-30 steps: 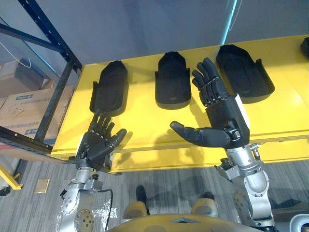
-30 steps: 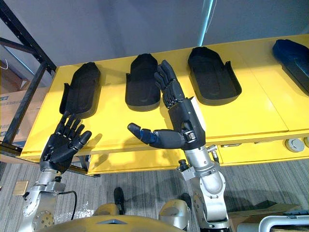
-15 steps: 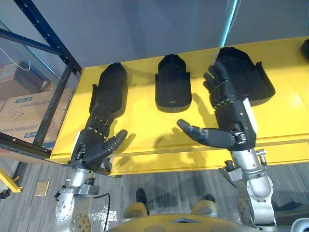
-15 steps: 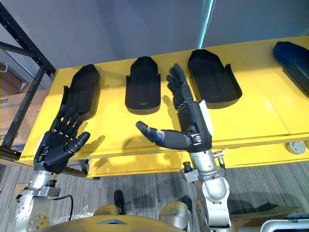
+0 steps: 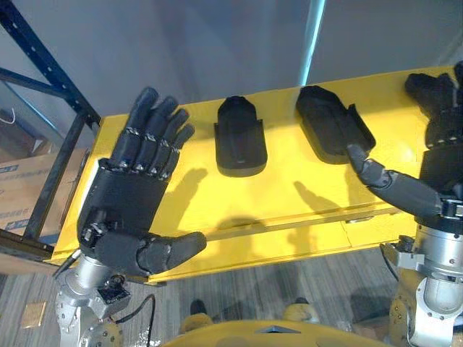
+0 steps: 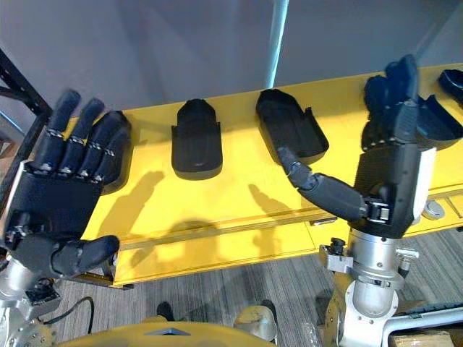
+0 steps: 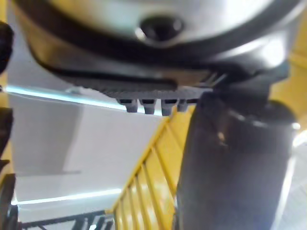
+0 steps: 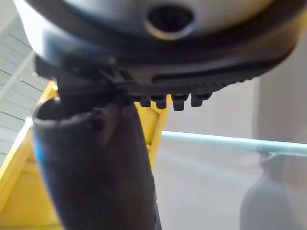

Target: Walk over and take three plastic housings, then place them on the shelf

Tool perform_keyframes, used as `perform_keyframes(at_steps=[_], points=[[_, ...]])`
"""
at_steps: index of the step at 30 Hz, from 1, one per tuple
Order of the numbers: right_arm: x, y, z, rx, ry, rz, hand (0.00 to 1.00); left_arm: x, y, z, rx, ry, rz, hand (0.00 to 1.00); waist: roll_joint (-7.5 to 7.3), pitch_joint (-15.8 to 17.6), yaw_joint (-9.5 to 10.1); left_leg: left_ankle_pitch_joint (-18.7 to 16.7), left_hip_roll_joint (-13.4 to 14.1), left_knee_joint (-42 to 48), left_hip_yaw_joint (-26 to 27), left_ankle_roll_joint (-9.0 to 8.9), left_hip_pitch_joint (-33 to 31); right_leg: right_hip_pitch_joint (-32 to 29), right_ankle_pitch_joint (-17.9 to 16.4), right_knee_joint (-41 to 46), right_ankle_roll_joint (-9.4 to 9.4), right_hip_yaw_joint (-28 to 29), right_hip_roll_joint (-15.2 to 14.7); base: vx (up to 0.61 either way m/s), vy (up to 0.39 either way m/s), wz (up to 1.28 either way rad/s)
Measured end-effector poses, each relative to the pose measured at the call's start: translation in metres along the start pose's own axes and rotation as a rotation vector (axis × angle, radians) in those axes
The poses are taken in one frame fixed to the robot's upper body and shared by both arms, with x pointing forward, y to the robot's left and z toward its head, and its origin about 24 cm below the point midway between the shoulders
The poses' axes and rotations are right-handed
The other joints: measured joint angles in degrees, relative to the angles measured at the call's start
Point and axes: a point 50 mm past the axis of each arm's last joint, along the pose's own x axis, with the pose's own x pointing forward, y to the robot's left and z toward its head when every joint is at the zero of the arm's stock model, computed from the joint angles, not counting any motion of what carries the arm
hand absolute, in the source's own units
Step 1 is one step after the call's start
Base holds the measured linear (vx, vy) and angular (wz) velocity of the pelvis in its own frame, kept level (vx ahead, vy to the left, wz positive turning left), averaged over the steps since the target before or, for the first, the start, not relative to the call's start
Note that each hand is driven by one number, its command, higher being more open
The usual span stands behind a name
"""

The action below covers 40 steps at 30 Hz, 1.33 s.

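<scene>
Yellow shelf (image 5: 289, 199) runs below a grey wall. Over it the left hand (image 5: 119, 210) is raised with fingers straight and spread, holding nothing. The right hand (image 6: 394, 173) is likewise slack and empty. Beyond them the middle housing (image 5: 240, 137) and the right housing (image 5: 334, 134) lie apart on the shelf. A further housing (image 6: 438, 123) shows past the right hand. Placing looks done.
</scene>
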Motion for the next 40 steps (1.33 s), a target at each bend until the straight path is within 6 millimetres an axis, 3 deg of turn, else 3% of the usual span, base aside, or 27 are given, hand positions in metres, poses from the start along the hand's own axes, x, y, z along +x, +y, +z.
perform_keyframes(at_steps=[5,7,11,14,17,19,20,25,28,33,35,40], points=[[-0.001,-0.003,-0.004,-0.085,0.039,-0.078,1.0,0.015,-0.015,-0.014,-0.166,0.005,-0.23,1.0,-0.05,-0.26,-1.04,-0.37,0.47,-0.04,2.5,-0.22,1.07,-0.59,0.62,-0.5,-0.1,2.23,0.51,-0.02,0.001,-0.23],[-0.003,-0.005,-0.01,-0.15,0.086,-0.1,1.0,0.028,-0.033,-0.035,-0.345,0.059,-0.392,1.0,-0.01,-0.37,-2.02,-0.77,0.8,-0.08,3.96,-0.43,1.94,-0.86,0.63,-0.51,-0.13,3.42,0.84,-0.02,-0.001,-0.29],[-0.012,-0.012,-0.028,-0.198,0.202,-0.167,1.0,0.041,-0.056,-0.073,-0.594,0.162,-0.512,1.0,0.22,-0.89,-4.65,-0.98,0.97,-0.09,6.64,-0.56,2.21,-2.53,1.34,-0.57,-0.15,6.02,1.27,0.0,0.0,-0.36],[-0.033,-0.025,-0.056,-0.233,0.418,-0.254,1.0,0.047,-0.077,-0.101,-0.71,0.285,-0.569,1.0,0.08,-1.18,-6.59,-1.36,1.18,-0.12,9.45,-0.89,2.92,-3.37,2.21,-1.26,-0.11,8.73,1.81,0.02,0.002,-0.45],[-0.075,-0.038,-0.084,-0.251,0.712,-0.317,1.0,0.044,-0.092,-0.13,-0.696,0.468,-0.577,1.0,0.14,-1.59,-7.94,-1.77,2.0,-0.14,11.49,-1.43,3.82,-3.84,2.54,-1.55,-0.09,10.53,2.81,0.02,-0.017,-0.33],[-0.111,-0.045,-0.098,-0.288,0.931,-0.325,1.0,0.026,-0.1,-0.16,-0.595,0.717,-0.513,1.0,0.4,-2.74,-8.8,-2.04,2.65,-0.14,12.76,-1.79,4.09,-4.34,2.56,-1.53,-0.06,11.28,3.58,0.0,-0.029,-0.27],[-0.162,-0.049,-0.106,-0.313,1.177,-0.36,1.0,-0.017,-0.089,-0.186,-0.474,0.999,-0.337,1.0,0.57,-2.98,-9.22,-2.21,2.83,-0.17,13.35,-1.85,4.56,-4.27,2.57,-1.37,0.05,11.63,3.78,-0.03,-0.029,-0.16],[-0.186,-0.045,-0.111,-0.301,1.275,-0.392,1.0,-0.037,-0.087,-0.188,-0.463,1.074,-0.282,1.0,-1.02,-4.25,-7.84,-2.21,2.82,-0.32,12.76,-1.6,4.41,-3.96,2.5,-1.3,0.38,11.08,3.61,-0.04,-0.011,0.05],[-0.222,-0.046,-0.126,-0.301,1.451,-0.423,1.0,-0.059,-0.082,-0.203,-0.309,1.161,-0.159,1.0,-2.95,-5.53,-7.21,-2.12,2.79,-0.35,10.53,-1.53,4.29,-2.3,2.19,-1.34,-0.12,8.79,3.15,-0.01,-0.012,0.36],[-0.262,-0.033,-0.132,-0.207,1.641,-0.487,1.0,-0.109,-0.054,-0.201,-0.131,1.29,0.081,1.0,-3.29,-5.26,-5.98,-1.22,2.6,-0.35,7.07,-0.89,3.67,-0.43,1.43,-1.49,-0.93,5.41,2.57,-0.02,-0.011,0.29],[-0.275,-0.029,-0.133,-0.169,1.71,-0.518,1.0,-0.127,-0.041,-0.195,-0.057,1.322,0.197,1.0,-3.52,-5.04,-4.46,-1.3,2.61,-0.36,5.76,-1.08,3.28,-0.19,0.96,-1.42,-1.12,4.12,2.52,-0.03,-0.011,0.33],[-0.292,-0.017,-0.137,-0.092,1.809,-0.546,1.0,-0.158,-0.014,-0.187,0.116,1.367,0.474,1.0,-3.78,-4.93,-2.29,-0.95,2.6,-0.36,3.18,-0.97,1.8,0.73,0.63,-1.95,-1.47,1.17,2.28,0.0,-0.016,0.29]])
